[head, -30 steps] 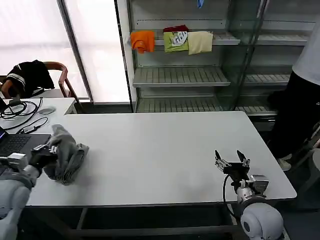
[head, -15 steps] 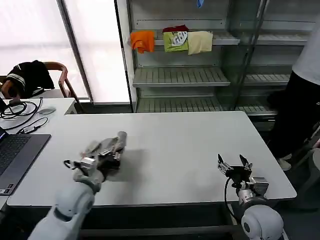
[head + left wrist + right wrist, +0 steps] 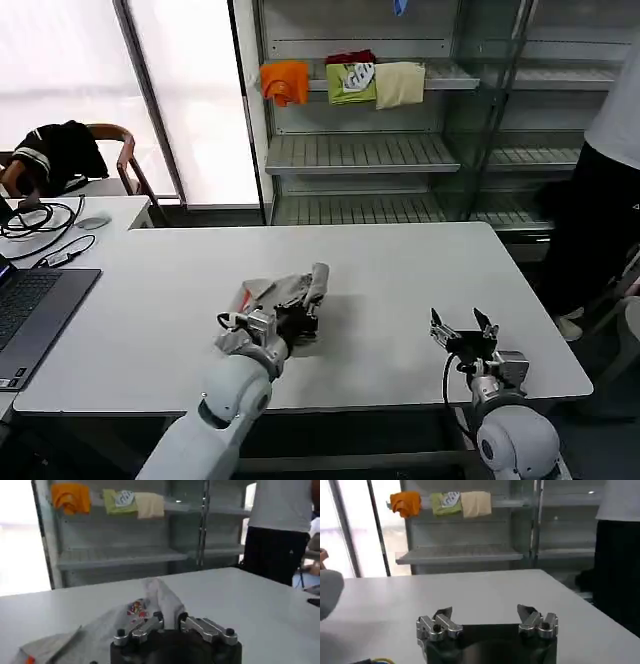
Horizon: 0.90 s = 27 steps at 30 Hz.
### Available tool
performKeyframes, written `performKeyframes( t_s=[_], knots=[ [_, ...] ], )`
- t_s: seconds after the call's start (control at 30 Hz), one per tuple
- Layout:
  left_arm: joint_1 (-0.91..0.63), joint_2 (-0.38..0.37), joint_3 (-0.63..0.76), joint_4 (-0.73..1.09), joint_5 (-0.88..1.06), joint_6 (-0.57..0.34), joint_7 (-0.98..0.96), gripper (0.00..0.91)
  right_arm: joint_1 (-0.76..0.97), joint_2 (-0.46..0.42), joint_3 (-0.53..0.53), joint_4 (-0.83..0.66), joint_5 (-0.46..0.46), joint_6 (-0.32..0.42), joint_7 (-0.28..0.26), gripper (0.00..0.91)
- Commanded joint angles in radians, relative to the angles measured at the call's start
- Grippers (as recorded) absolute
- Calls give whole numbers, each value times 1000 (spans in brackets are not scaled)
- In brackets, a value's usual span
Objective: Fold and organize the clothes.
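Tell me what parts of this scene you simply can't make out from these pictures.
- Grey shirt: bunched in the left gripper; in the head view the left gripper covers its near side, so its fold can't be judged.
- Chest print: too small to read in the left wrist view.
- Right gripper: open and idle near the table's front edge.
- Person: cut off by the head view's right edge.

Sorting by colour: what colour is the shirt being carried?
Light grey shirt with a small multicoloured print, clearest in the left wrist view.
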Motion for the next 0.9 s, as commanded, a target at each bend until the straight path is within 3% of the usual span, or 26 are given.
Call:
performKeyframes(
  t_s=[0.03,0.23,0.33,0.6,0.73,0.9],
  knots=[
    [-23,-75,68,21,-25,-12,-24,907,24,10,-29,-15,10,-11,4,907],
    [6,-62,30,-34,-31,-10,-38,907,65,25,-78,-20,91,-38,16,907],
    [23,-35,-13,-78,-36,1,-44,907,95,32,-114,-24,176,-61,34,907],
    [104,65,-146,-184,30,17,-45,907,182,70,-221,-50,433,-109,148,907],
    [155,116,-221,-221,22,22,-46,907,225,95,-270,-72,483,-109,191,907],
    [189,129,-277,-240,23,21,-45,907,263,118,-305,-104,509,-110,238,907]
  ],
)
